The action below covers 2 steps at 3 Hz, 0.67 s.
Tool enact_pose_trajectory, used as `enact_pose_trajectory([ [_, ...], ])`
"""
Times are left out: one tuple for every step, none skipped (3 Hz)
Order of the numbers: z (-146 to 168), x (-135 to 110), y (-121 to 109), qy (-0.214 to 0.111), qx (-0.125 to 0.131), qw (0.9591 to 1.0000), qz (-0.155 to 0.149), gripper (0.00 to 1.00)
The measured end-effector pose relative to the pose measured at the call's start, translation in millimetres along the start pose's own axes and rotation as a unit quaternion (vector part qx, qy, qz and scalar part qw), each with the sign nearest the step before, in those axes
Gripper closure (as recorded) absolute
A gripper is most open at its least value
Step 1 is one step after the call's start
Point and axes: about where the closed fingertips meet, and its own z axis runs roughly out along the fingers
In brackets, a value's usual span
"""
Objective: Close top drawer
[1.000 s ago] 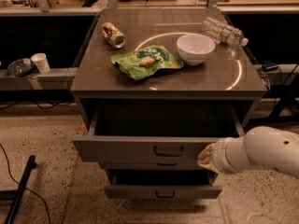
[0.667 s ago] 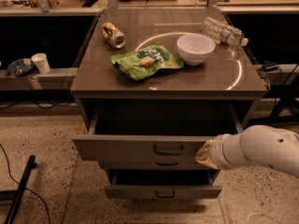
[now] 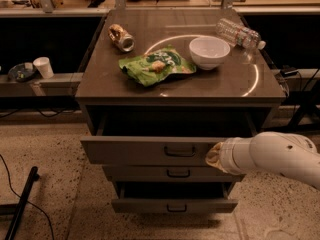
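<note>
The top drawer (image 3: 135,151) stands pulled out from the cabinet, its dark inside open to view behind the tall grey front and the small black handle (image 3: 180,151) at its middle. The hand (image 3: 214,157) sits at the right end of that front, seemingly against it, on a white arm (image 3: 272,156) that comes in from the right edge. Whether the hand is apart or together cannot be told.

Below, the middle drawer (image 3: 150,173) sits further in, and the bottom drawer (image 3: 175,205) stands partly out.

On the surface (image 3: 225,86) above lie a can (image 3: 121,37) on its side, a green bag (image 3: 156,65), a white bowl (image 3: 209,52) just right of the bag, and a plastic bottle (image 3: 239,34) on its side near the right back corner.

To the left, a low ledge (image 3: 55,80) carries a white cup (image 3: 43,67). The speckled floor (image 3: 55,154) lies open before the drawers, with a black bar (image 3: 20,204) slanting across its left part.
</note>
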Motion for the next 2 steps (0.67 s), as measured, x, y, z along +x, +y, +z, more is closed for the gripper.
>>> enact_pose_trajectory([
  [5.0,-5.2,-8.3,-0.008,0.007,0.9999,-0.003,0.38],
  [9.3,-8.3,-14.6,-0.019,0.006,0.9998,-0.002,0.15],
])
